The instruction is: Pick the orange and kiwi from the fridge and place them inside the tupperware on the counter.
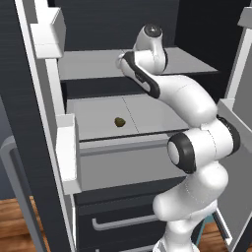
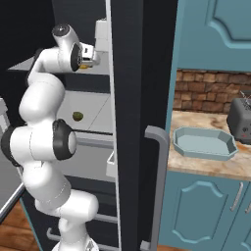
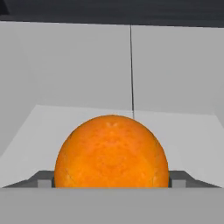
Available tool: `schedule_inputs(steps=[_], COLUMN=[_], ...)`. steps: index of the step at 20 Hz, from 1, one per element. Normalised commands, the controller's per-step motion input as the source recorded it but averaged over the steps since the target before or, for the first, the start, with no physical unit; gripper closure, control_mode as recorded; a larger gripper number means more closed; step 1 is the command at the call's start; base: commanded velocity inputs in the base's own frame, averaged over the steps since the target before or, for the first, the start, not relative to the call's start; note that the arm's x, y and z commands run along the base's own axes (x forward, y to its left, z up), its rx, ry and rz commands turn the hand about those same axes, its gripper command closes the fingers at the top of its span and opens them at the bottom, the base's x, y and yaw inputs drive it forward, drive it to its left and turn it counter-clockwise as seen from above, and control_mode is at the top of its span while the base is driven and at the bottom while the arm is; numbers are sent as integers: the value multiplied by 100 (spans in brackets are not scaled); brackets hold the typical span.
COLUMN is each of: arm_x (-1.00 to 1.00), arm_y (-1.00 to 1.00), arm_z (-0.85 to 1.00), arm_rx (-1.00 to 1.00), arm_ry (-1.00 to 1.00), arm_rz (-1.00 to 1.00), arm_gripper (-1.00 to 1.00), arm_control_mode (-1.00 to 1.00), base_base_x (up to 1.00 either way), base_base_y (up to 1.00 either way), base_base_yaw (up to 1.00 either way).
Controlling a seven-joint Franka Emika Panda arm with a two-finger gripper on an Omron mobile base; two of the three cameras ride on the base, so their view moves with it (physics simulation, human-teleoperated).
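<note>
The round bright orange is flanked by the gripper (grip undeterminable); a squeeze off-centre risks rolling it away.

I count: one orange, one kiwi, one tupperware, one toaster, one fridge.

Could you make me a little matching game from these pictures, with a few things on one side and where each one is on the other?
Things:
1. orange
2. kiwi
3. tupperware
4. toaster

Places:
A. on the counter, open side up, nothing in it
B. alone on a lower fridge shelf
C. right in front of the gripper, on an upper fridge shelf
D. at the counter's far right, by the brick wall

Pairs: 1-C, 2-B, 3-A, 4-D
</note>
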Motion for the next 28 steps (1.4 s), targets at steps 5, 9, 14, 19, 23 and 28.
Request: schedule_inputs(steps=[5,9,14,19,23,28], arm_x=[-96,-100,-100,-100,-99,-99], arm_y=[0,0,-11,-38,-6,0], arm_z=[-29,-2,17,21,13,8], arm_rx=[0,2,5,7,1,0], arm_ry=[-10,-28,-26,-6,-1,0], arm_rz=[0,2,0,0,0,3], arm_gripper=[100,100,100,100,100,100], arm_control_mode=[-100,-100,-100,-100,-100,-100], base_base_x=[0,0,0,0,0,0], base_base_y=[0,0,0,0,0,0], base_base_yaw=[0,0,0,0,0,0])
